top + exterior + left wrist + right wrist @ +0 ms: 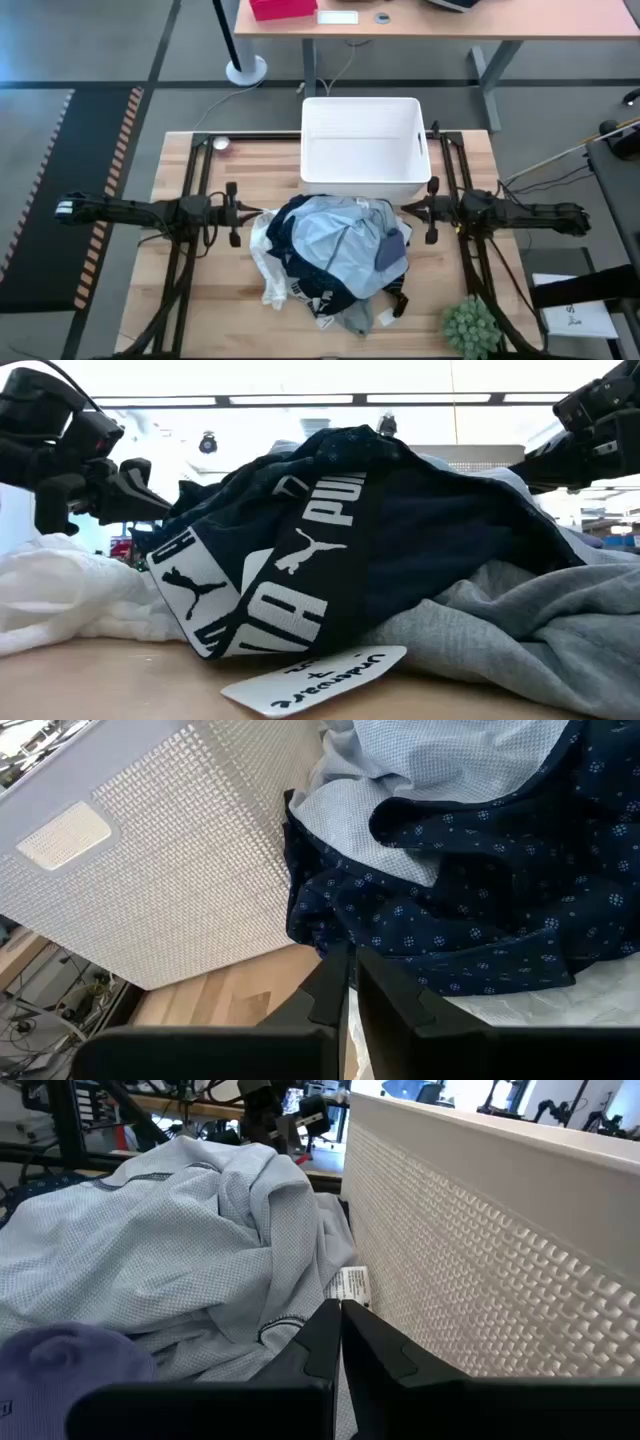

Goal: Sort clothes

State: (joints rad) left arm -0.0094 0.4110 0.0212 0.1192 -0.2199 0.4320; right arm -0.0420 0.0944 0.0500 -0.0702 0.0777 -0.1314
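The clothes lie in one heap (335, 255) on the wooden table, in front of the white bin (362, 190). A light blue shirt (150, 1240) lies on top. A dark navy patterned garment (480, 870) lies at the heap's left. A black waistband with white lettering (290, 580), a grey garment (520, 630) and white cloth (60, 600) lie at the near side. My left gripper (238, 212) is shut, just left of the heap. My right gripper (428, 208) is shut, just right of the heap, beside the bin's near right corner. Neither gripper holds anything.
The bin's textured wall stands close to both grippers, in the left wrist view (150, 870) and the right wrist view (500, 1250). A white handwritten label card (315, 678) lies at the heap's near foot. A small green plant (470, 325) stands at the near right.
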